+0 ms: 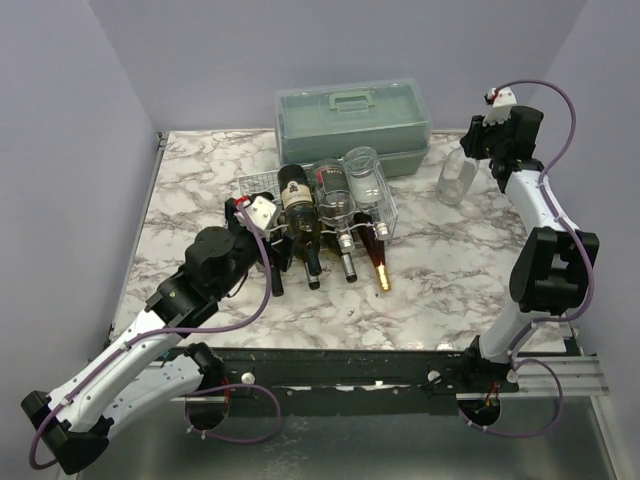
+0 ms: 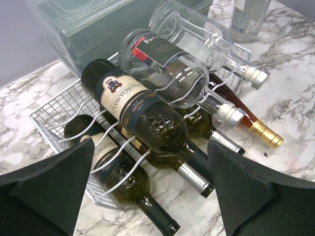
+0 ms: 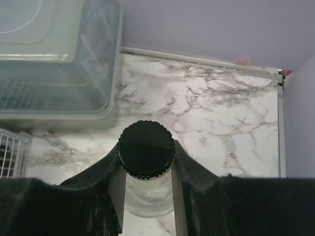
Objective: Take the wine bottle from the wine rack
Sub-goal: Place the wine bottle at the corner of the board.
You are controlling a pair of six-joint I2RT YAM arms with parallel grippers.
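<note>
The white wire wine rack (image 1: 255,183) sits mid-table and holds several bottles lying down. A dark green labelled wine bottle (image 2: 142,110) lies on top, and another dark one (image 2: 115,172) lies below it to the left. Two clear bottles (image 2: 172,69) and an amber one (image 2: 251,118) lie further right. My left gripper (image 2: 150,147) is open and hovers just before the dark bottles' necks, touching none. My right gripper (image 3: 146,162) is shut on the neck of a clear bottle (image 1: 456,183) that stands upright on the table, right of the rack, its black cap (image 3: 146,149) between the fingers.
A grey-green plastic case with a handle (image 1: 352,118) stands behind the rack, against the back wall. Purple walls close in the marble table (image 1: 440,280) on three sides. The rack's corner (image 3: 10,152) shows at the left edge of the right wrist view.
</note>
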